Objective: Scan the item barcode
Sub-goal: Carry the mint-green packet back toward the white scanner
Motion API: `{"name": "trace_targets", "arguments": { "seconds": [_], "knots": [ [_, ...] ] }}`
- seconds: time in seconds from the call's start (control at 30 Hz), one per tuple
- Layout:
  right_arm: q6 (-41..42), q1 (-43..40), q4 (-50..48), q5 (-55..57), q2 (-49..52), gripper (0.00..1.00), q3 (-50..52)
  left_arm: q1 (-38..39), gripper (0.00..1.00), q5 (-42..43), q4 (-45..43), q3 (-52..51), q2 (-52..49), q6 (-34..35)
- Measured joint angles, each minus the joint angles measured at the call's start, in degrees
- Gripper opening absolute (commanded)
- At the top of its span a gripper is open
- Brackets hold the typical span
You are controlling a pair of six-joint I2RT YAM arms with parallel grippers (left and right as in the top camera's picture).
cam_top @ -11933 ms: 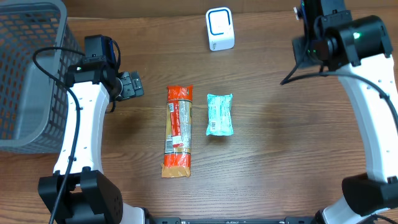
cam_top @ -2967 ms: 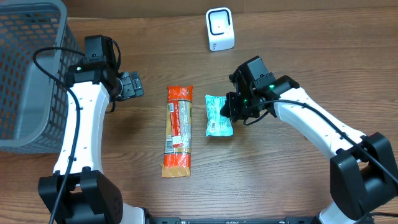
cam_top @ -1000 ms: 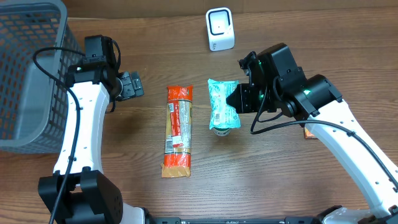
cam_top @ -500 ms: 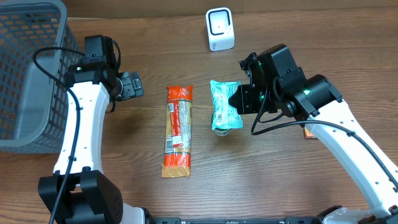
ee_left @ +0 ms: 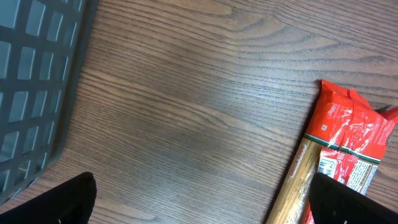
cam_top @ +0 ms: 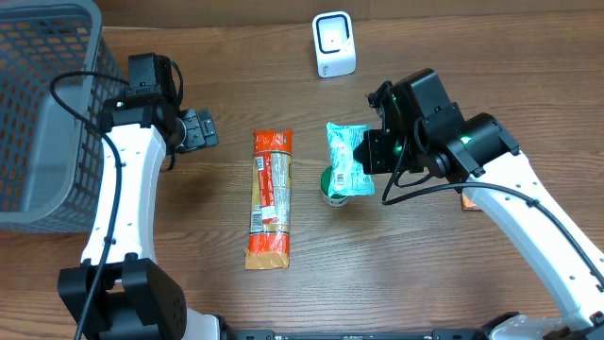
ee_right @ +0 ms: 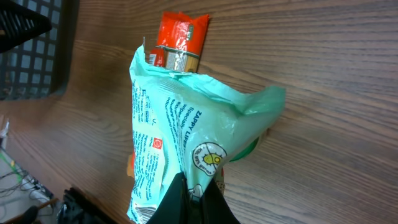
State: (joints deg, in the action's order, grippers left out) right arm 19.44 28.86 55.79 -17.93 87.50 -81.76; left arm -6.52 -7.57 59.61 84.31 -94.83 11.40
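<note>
The table point(cam_top: 236, 57) is brown wood with a long grain running side to side, bare apart from a few things, and cables and floor show past one edge. A grey mesh basket point(cam_top: 38, 113) fills the far left corner, and a white scanner point(cam_top: 333, 44) stands at the far middle. A red packet point(cam_top: 270, 198) lies flat and lengthwise near the centre. Just to its right the green packet point(cam_top: 349, 159) is pinched by one edge in the right gripper point(cam_top: 371, 151), whose fingers are closed tight on the film. From the right wrist the packet stands up from those fingers with its printed side showing and the wood well behind it, so it is clear of the table; it sits nearer than the scanner and apart from it. A small round tin with a green lid stands on the wood under it. The left gripper point(cam_top: 200, 129) hangs beside the basket with its fingers spread wide, holding nothing, only bare grain between them
</note>
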Motion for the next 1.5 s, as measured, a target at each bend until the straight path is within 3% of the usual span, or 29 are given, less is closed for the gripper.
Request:
{"name": "trace_targets", "arguments": {
  "seconds": [0.83, 1.03, 1.3, 1.5],
  "knots": [
    [-2.4, 0.0, 0.1, 1.4, 0.0, 0.04, -1.9, 0.0, 1.0, 0.0, 0.0, 0.0, 0.0, 0.0],
    [-2.7, -1.4, 4.6, 2.1, 0.2, 0.03, -16.4, 0.0, 1.0, 0.0, 0.0, 0.0, 0.0, 0.0],
    [-2.6, -4.5, 26.4, 8.1, 11.5, 0.03, -49.2, 0.0, 1.0, 0.0, 0.0, 0.0, 0.0, 0.0],
    [-3.8, -3.2, 23.7, 20.2, 22.5, 0.04, -56.6, 0.0, 1.0, 0.0, 0.0, 0.0, 0.0, 0.0]
  ]
}}
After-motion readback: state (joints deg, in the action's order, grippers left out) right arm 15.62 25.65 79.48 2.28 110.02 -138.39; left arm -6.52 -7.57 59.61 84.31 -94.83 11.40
